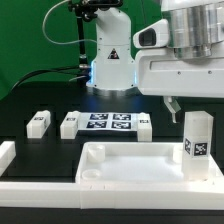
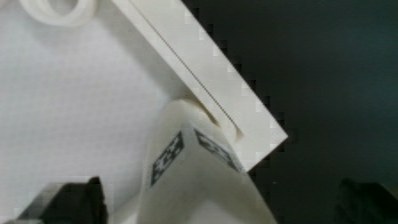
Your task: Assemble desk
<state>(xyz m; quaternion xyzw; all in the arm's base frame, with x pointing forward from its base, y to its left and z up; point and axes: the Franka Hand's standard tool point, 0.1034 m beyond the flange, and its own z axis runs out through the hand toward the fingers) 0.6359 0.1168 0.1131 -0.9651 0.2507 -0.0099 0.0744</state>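
The white tray-like desk top [image 1: 120,165] lies at the front of the table. One tagged white leg [image 1: 196,138] stands upright in its corner on the exterior view's right. My gripper [image 1: 178,106] is around the top of that leg. In the wrist view the leg [image 2: 199,160] rises from the corner of the top [image 2: 89,100], between my fingers. My gripper [image 2: 222,208] is open, with a gap showing on each side of the leg. Three more legs lie on the table behind the top: two on the left [image 1: 40,122] [image 1: 69,124] and one further right [image 1: 143,124].
The marker board [image 1: 105,122] lies flat between the loose legs. The arm's white base [image 1: 110,60] stands at the back. A raised white border piece [image 1: 8,155] sits at the exterior view's left edge, beside the desk top.
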